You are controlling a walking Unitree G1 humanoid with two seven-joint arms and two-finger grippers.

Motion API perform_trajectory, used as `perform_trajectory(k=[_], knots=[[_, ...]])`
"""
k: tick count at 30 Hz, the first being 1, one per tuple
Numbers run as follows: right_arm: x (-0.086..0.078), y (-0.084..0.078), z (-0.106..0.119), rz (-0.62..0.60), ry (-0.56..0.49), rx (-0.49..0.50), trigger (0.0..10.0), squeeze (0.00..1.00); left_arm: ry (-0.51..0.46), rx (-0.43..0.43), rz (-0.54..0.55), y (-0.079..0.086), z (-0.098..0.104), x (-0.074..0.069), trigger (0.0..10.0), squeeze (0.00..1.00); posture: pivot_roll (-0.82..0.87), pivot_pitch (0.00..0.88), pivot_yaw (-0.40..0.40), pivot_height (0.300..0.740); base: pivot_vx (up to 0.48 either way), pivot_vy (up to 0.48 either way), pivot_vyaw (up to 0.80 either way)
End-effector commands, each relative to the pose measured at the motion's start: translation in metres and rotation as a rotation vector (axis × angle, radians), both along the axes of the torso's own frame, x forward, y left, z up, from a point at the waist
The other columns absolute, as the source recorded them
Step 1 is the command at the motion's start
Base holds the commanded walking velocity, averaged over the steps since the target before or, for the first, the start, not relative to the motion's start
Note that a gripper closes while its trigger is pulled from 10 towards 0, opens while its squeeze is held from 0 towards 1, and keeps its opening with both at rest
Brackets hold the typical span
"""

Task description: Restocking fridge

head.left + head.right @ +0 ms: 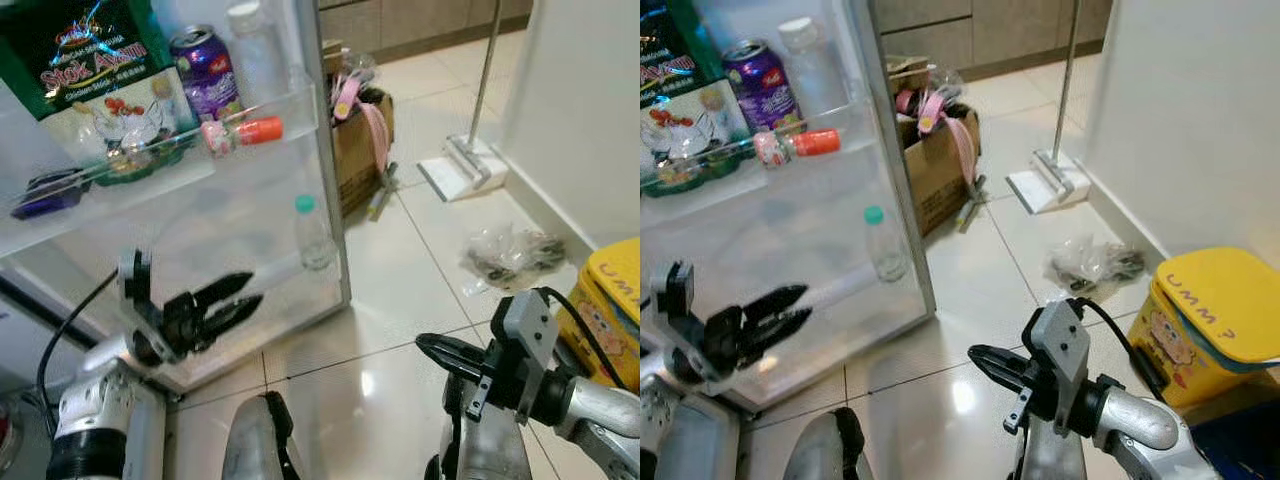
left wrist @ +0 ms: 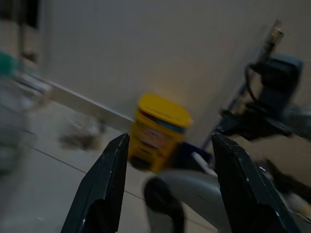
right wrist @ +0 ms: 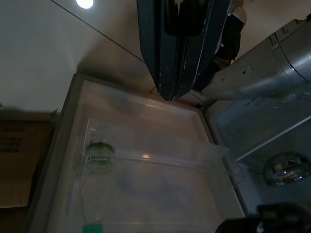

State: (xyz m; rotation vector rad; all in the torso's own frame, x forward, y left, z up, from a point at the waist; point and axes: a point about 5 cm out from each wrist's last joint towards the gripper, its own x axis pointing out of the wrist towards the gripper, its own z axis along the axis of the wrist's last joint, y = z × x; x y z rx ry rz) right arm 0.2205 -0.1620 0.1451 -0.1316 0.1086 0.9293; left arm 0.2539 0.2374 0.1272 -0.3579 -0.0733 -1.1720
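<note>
Partly stocked, by the look of it: fridge door [image 1: 330, 190] stood open, its upper shelf holding a purple can [image 1: 205, 70], a snack bag [image 1: 95, 65] and a small red-capped bottle [image 1: 240, 131], with a green-capped bottle [image 1: 312, 235] alone on the lower shelf. Left gripper [image 1: 240, 300] hovered empty and spread, just beside that lower shelf. Right gripper [image 1: 432, 347] pressed together, carrying nothing, well apart over the floor tiles [image 1: 400, 300]; probably more left to fetch.
</note>
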Motion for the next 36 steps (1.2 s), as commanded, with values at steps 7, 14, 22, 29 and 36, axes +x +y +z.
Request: perform_trajectory(k=[7, 14, 22, 29, 36], knots=[[0.008, -0.006, -0.021, -0.063, 0.031, -0.001, 10.0, 0.00, 0.085, 0.037, 0.044, -0.014, -0.026, -0.010, 10.0, 0.00, -0.08, 0.070, 0.099, 0.417, 0.000, 0.000, 0.00], [0.022, -0.010, -0.038, -0.165, 0.055, -0.025, 10.0, 0.00, 0.115, 0.018, 0.219, -0.042, -0.050, -0.007, 10.0, 0.00, -0.07, 0.023, 0.086, 0.417, 0.000, 0.000, 0.00], [0.037, -0.009, -0.046, -0.237, 0.062, -0.011, 10.0, 0.00, 0.088, 0.035, 0.425, -0.067, -0.057, -0.006, 10.0, 0.00, -0.06, 0.000, 0.066, 0.417, 0.000, 0.000, 0.00], [0.050, -0.007, -0.043, -0.257, 0.031, 0.016, 10.0, 0.00, -0.023, 0.046, 0.540, -0.058, -0.034, 0.010, 10.0, 0.00, -0.05, 0.000, 0.053, 0.417, 0.000, 0.000, 0.00], [0.052, -0.004, -0.038, -0.239, 0.008, 0.055, 10.0, 0.00, -0.090, 0.063, 0.592, -0.054, -0.017, 0.024, 10.0, 0.00, -0.06, 0.000, 0.054, 0.422, 0.000, 0.000, 0.00]])
